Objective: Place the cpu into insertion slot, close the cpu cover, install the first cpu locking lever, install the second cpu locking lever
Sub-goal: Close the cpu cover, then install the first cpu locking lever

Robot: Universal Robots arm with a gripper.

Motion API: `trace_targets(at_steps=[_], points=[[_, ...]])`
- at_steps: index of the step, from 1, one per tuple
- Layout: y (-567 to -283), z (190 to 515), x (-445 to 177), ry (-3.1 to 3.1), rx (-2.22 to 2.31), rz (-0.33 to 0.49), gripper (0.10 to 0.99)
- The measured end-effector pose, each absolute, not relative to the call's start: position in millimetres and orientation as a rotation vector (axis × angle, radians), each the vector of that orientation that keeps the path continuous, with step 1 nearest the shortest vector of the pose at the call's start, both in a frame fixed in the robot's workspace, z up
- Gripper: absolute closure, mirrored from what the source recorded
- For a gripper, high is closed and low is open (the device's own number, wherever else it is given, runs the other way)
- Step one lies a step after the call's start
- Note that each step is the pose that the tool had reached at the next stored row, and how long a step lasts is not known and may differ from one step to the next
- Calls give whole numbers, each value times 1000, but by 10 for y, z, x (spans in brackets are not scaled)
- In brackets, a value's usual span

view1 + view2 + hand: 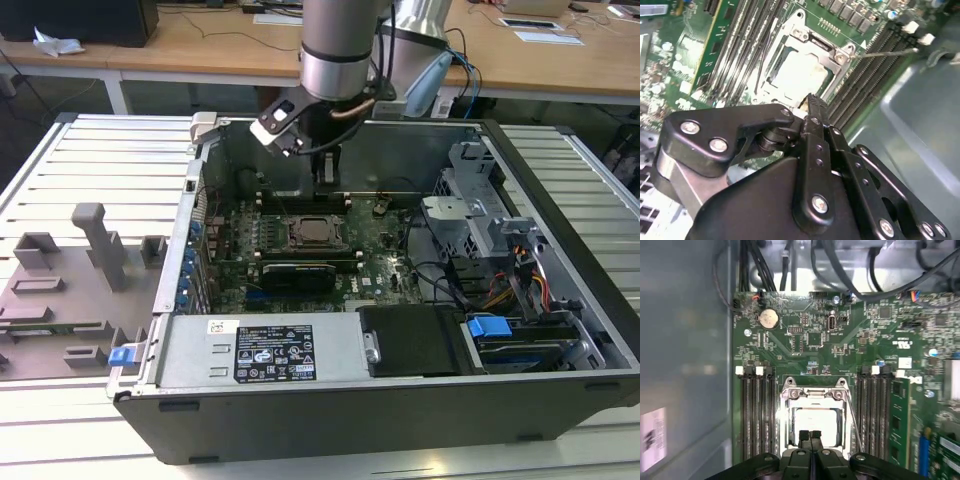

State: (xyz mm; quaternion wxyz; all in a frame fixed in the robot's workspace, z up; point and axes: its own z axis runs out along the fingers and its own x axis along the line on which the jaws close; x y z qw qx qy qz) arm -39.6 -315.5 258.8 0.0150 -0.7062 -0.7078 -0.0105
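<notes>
The cpu (pixel 814 420), a dull silver-grey square, lies in the insertion slot (pixel 790 426) on the green motherboard (pixel 810 340), framed by the silvery cpu cover (pixel 812 394). The gripper (pixel 810 435) hangs over the chip's edge, fingertips pressed together, holding nothing. A thin lever (pixel 885 51) juts out beside the socket

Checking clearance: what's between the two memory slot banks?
The cpu framed by its cover, in the first wrist view; the gripper hangs over it.
</notes>
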Motion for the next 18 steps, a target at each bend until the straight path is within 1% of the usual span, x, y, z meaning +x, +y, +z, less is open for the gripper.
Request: trace_targets(at_steps=[2, 4, 16, 18], points=[[-3154, 2690, -396, -2203, -2198, -33, 980], [-3155, 2721, -396, -2203, -2198, -33, 980], [-3155, 2722, -396, -2203, -2197, -33, 980], [-3155, 2722, -396, -2299, -2095, -31, 980]])
